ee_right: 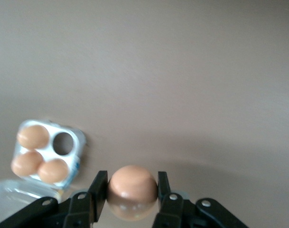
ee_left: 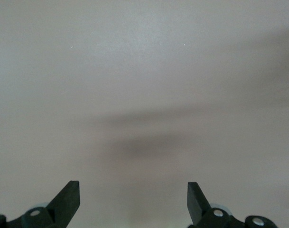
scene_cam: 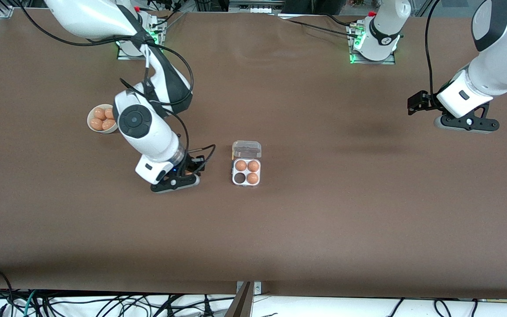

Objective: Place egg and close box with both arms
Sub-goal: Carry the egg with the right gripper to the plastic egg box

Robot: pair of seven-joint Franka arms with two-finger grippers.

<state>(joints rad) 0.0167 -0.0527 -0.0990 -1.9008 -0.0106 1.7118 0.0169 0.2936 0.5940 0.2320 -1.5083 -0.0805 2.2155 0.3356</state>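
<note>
The box [scene_cam: 246, 164] stands near the table's middle, its clear lid open and lying back toward the robots. Three cells hold orange-brown eggs; one cell, nearer the front camera on the right arm's side, is empty. The box also shows in the right wrist view [ee_right: 48, 153]. My right gripper [scene_cam: 182, 178] is shut on the egg [ee_right: 132, 191] and holds it over bare table beside the box, toward the right arm's end. My left gripper [scene_cam: 467, 124] is open and empty [ee_left: 133, 199], waiting over bare table at the left arm's end.
A round white bowl [scene_cam: 92, 125] with several more eggs stands toward the right arm's end, partly hidden by the right arm. Brown cloth covers the table. Cables hang along the front edge.
</note>
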